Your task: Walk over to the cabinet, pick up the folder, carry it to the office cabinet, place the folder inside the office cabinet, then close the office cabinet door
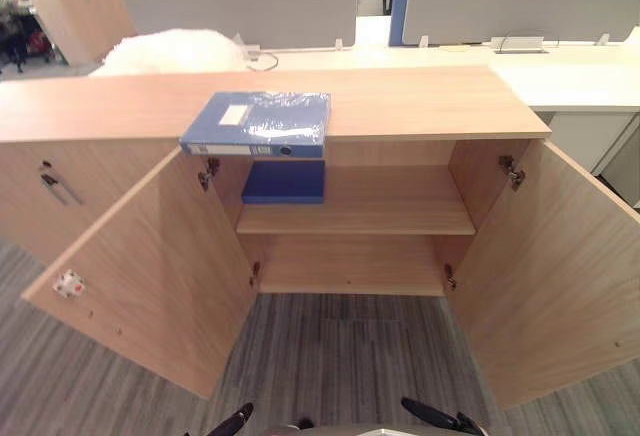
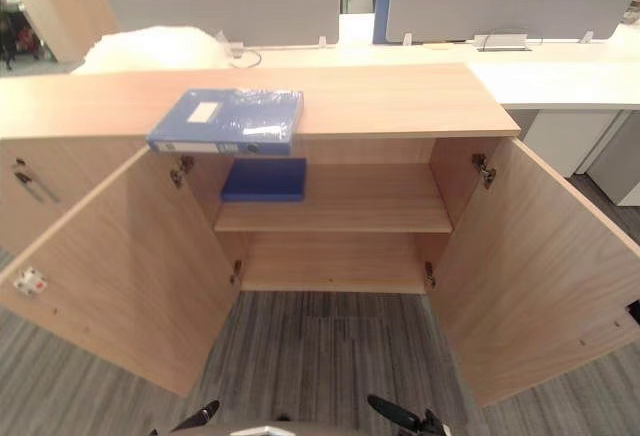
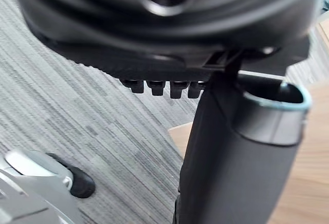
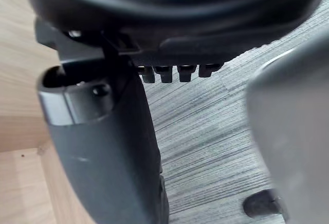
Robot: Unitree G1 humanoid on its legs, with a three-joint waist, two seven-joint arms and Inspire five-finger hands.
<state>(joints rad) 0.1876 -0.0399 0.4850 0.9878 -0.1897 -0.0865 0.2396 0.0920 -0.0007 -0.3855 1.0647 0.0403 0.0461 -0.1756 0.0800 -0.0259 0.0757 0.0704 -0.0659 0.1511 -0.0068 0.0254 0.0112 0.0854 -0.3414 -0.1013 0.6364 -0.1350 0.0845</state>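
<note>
Left eye view: wooden cabinet dead ahead, with left door and right door both swung wide open. Blue folder flat on the cabinet's top, left of centre, right at the front edge, held by nothing. Just below, on the upper shelf, a second, flatter blue case lying at the left end. Grey striped carpet in front of the open doors. At the bottom edge, dark fingertips of the left robot hand and the right robot hand, both low over the carpet and well apart from the folder.

Right eye view: same layout. Behind the cabinet, a pale worktop with grey screens upright on it, and a white fluffy heap behind the cabinet's left part.

Left wrist view: left robot hand from very close, fingers in an even row, relaxed and uncurled, thumb standing clear of them, nothing gripped. Carpet past the fingers, a wooden panel beside the thumb.

Right wrist view: right robot hand likewise slack and empty, its fingers lined up straight, its thumb apart from them. Carpet beyond, wood alongside the thumb.
</note>
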